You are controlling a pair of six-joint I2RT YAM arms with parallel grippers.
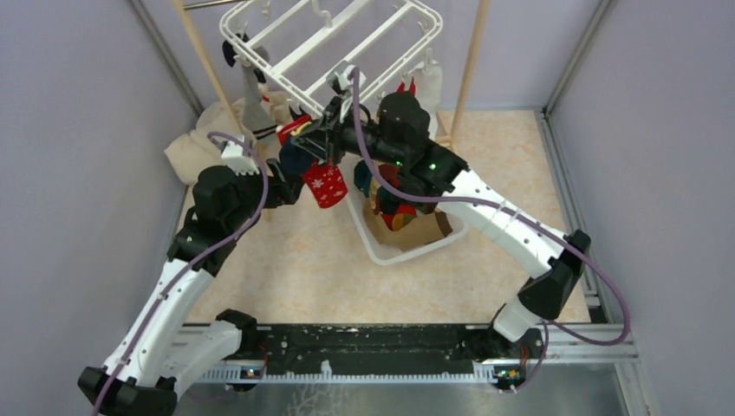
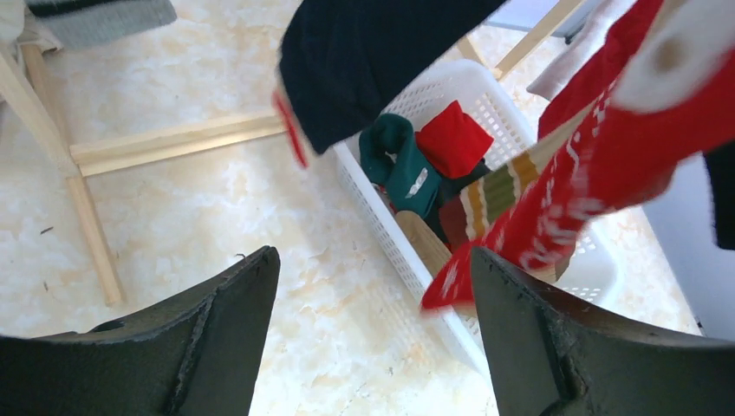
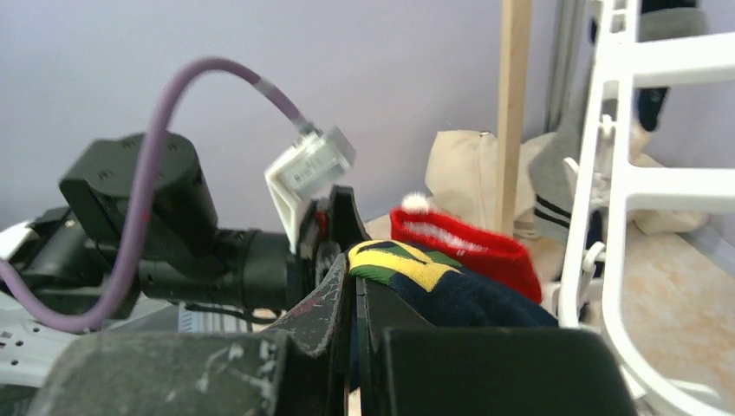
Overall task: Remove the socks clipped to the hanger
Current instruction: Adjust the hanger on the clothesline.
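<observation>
The white hanger hangs at the back between the poles, and its bars stand to the right of my right gripper. A grey striped sock is clipped at its left side. My right gripper is shut on a navy sock with a yellow and green cuff, just under the hanger's front edge. My left gripper stands wide open with nothing between its fingers. A red sock with white pattern hangs blurred against its right finger, seen from above below both grippers.
A white slatted basket on the floor holds several loose socks, green and red among them. Wooden poles flank the hanger. A cream cloth bundle lies at the back left. Grey walls close both sides.
</observation>
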